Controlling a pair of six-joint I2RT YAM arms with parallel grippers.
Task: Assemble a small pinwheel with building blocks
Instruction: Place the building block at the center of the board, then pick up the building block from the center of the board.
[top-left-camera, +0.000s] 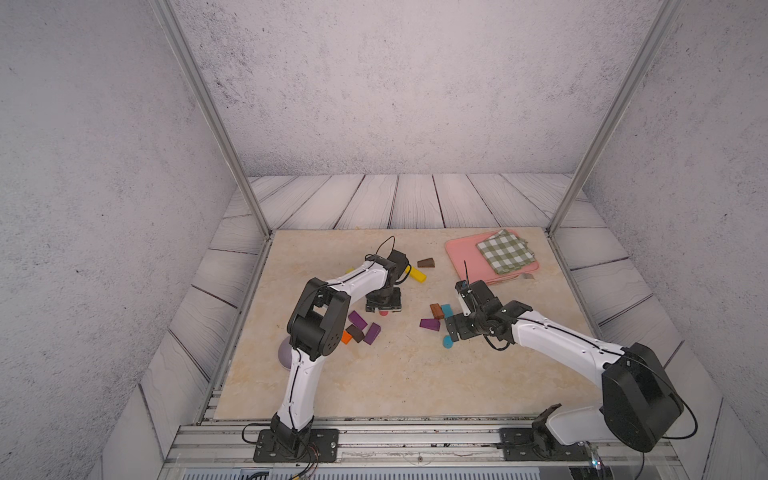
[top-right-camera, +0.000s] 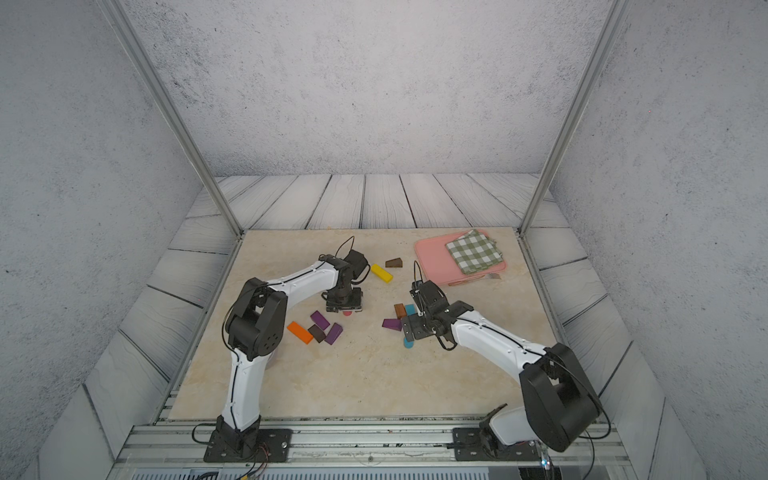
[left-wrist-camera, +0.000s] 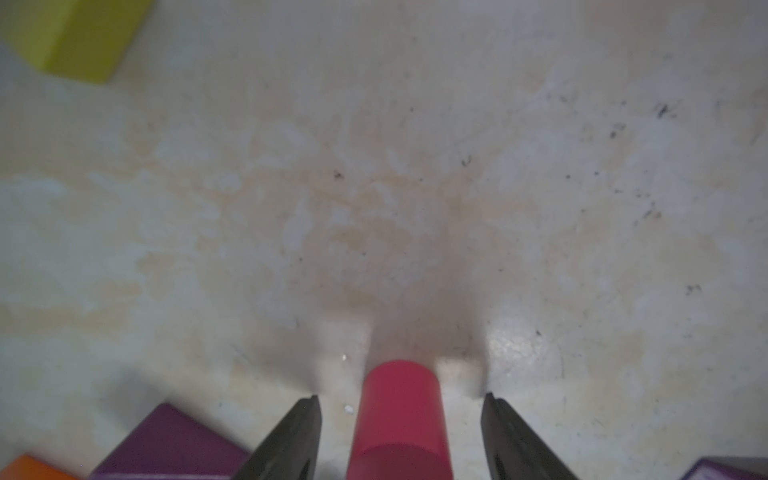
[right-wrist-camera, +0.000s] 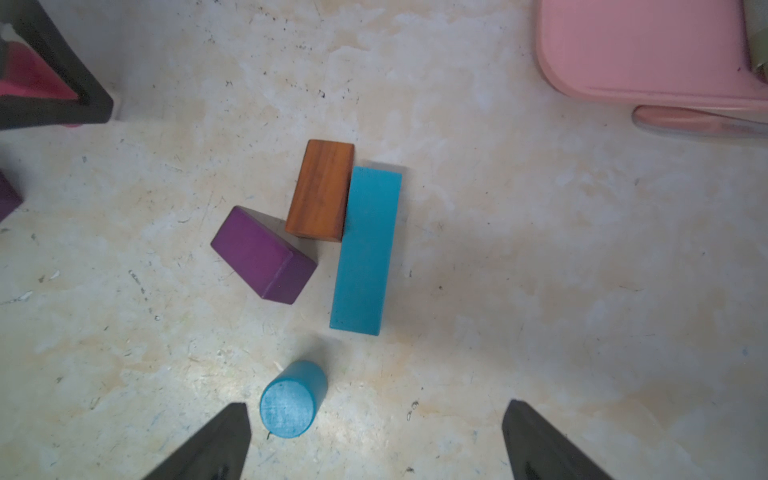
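Note:
The pink cylinder (left-wrist-camera: 401, 419) stands on the table between the fingers of my left gripper (left-wrist-camera: 402, 399), which is open with a gap on each side of it. In a top view that gripper (top-left-camera: 383, 305) points straight down near the table's middle. My right gripper (right-wrist-camera: 376, 407) is open wide above the table, and the blue cylinder (right-wrist-camera: 293, 399) stands upright next to one fingertip. Beyond it lie a teal bar (right-wrist-camera: 365, 249), a brown block (right-wrist-camera: 321, 190) and a purple wedge (right-wrist-camera: 262, 254). Two purple wedges (top-left-camera: 357, 319), a dark brown block (top-left-camera: 354, 332) and an orange bar (top-right-camera: 300, 332) lie by the left arm.
A yellow bar (top-left-camera: 417, 274) and a brown wedge (top-left-camera: 426, 262) lie behind the left gripper. The pink tray (top-left-camera: 461, 253) with a green checked cloth (top-left-camera: 503, 251) sits at the back right. A lilac bowl (top-left-camera: 284, 353) is half hidden behind the left arm's elbow.

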